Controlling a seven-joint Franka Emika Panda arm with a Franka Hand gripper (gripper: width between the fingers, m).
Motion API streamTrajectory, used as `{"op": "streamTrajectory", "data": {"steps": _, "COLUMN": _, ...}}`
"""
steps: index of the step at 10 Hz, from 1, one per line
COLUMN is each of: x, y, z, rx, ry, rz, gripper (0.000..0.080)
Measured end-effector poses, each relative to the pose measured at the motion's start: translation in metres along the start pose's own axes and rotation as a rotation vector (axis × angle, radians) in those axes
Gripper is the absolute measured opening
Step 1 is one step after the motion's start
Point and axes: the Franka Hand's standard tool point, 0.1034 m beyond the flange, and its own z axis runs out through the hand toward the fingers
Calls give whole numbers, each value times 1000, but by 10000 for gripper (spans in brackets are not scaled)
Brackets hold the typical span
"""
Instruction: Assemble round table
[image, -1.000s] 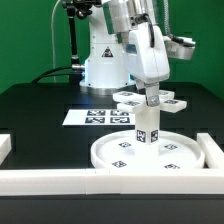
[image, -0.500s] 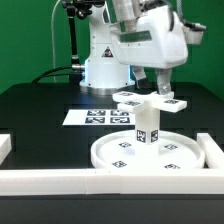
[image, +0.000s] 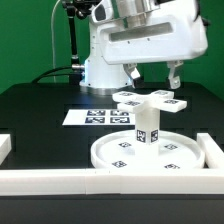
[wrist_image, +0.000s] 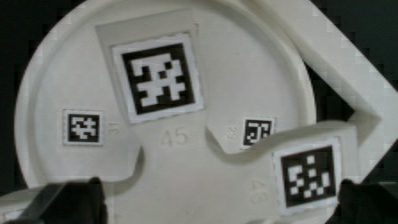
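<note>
Sitting upright on the round disc (image: 150, 152), the leg (image: 147, 126) carries the cross foot (image: 150, 99). Fingers (image: 152, 73) hang released above it; foot looks seated, probably. Worth re-gripping squarely before twisting tight.

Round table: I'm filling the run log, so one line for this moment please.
gripper: open, above, holding nothing | leg: upright on disc | foot piece: atop leg

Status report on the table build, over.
Gripper open, holding nothing, above the foot piece. Leg upright on disc, foot on top. Nothing in the way.
</note>
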Motion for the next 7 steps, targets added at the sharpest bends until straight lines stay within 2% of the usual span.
{"op": "streamTrajectory", "data": {"steps": 3, "x": -4, "y": -8, "z": 0, "rx": -33, "ry": -14, "rz": -404, "gripper": 649}}
{"op": "streamTrajectory", "data": {"steps": 7, "x": -2, "y": -5, "z": 0, "rx": -33, "ry": -14, "rz": -642, "gripper": 649}}
